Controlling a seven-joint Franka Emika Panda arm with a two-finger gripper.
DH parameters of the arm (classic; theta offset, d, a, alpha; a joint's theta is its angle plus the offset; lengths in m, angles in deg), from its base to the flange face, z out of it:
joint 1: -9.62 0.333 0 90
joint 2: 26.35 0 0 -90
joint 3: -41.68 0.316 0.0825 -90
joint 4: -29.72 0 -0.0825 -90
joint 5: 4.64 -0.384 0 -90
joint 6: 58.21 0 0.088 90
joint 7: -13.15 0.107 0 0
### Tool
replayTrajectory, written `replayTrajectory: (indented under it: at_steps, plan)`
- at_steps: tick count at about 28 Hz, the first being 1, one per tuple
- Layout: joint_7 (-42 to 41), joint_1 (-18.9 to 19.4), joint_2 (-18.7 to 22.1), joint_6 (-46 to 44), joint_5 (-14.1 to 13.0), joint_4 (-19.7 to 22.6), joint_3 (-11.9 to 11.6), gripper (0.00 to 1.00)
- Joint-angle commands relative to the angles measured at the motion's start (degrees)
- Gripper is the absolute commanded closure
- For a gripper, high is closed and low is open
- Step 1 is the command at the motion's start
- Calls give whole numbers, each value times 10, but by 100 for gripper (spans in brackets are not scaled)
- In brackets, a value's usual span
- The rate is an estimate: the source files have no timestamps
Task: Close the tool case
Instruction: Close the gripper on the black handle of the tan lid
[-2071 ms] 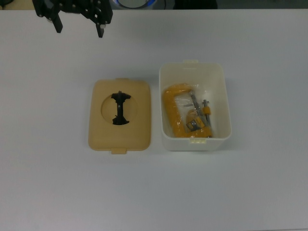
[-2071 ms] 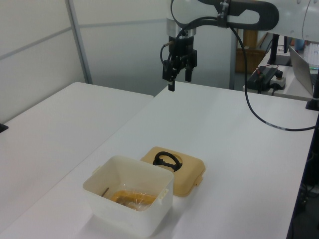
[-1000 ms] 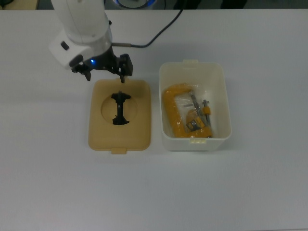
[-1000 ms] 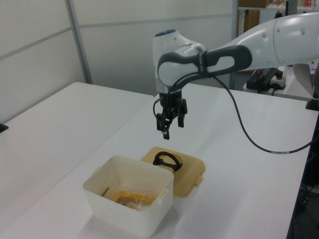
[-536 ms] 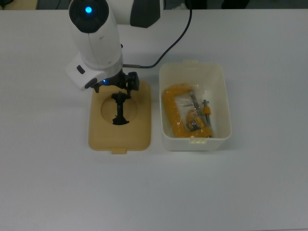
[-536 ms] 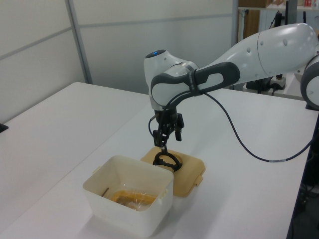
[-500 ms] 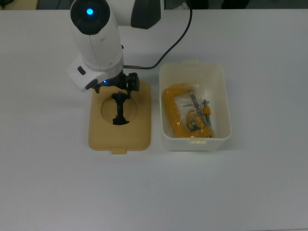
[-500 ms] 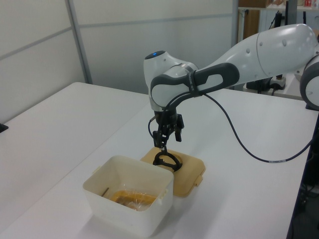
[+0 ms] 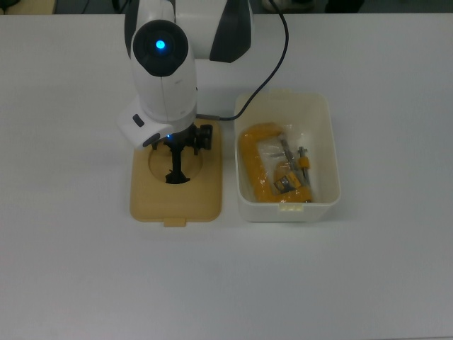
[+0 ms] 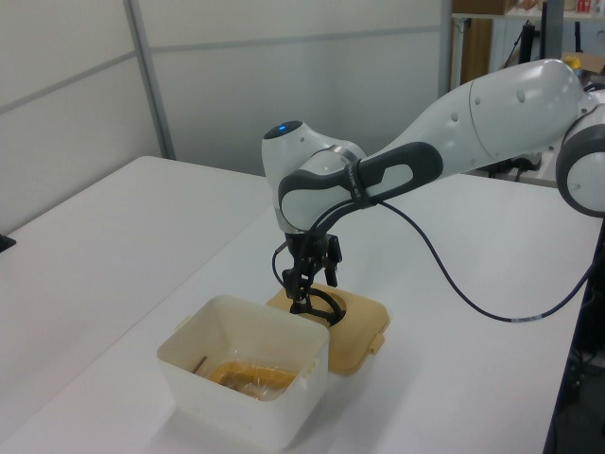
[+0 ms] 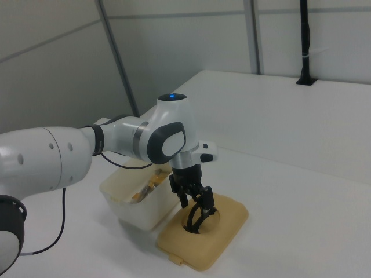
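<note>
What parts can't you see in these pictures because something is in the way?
- Top view: the gripper and the upper end of the lid's black handle are covered by the arm.
- Left view: the yellow clamp is mostly hidden by the white box's wall.
- Right view: the arm hides part of the white box.

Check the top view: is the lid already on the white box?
No, the tan lid lies flat on the table beside the open white box.

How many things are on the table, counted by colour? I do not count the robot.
White: 1, the case
Tan: 1, the lid
Yellow: 1, the clamp in the case
Total: 3
</note>
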Motion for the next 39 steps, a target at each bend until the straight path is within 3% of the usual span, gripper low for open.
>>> replayTrajectory:
  at_steps: [1, 4, 5, 6, 7, 8, 23, 39]
  plan:
    - [35, 11, 0, 27, 21, 9, -2, 29]
    - [35, 11, 0, 28, 21, 9, -3, 56]
    - [35, 11, 0, 28, 21, 8, -2, 78]
    - [35, 11, 0, 27, 21, 8, -3, 88]
    - [36, 11, 0, 27, 21, 8, -3, 97]
    - [36, 11, 0, 27, 21, 8, -2, 100]
    - [16, 3, 29, 5, 13, 1, -7, 100]
    - [-30, -24, 98, -126, -25, -54, -9, 100]
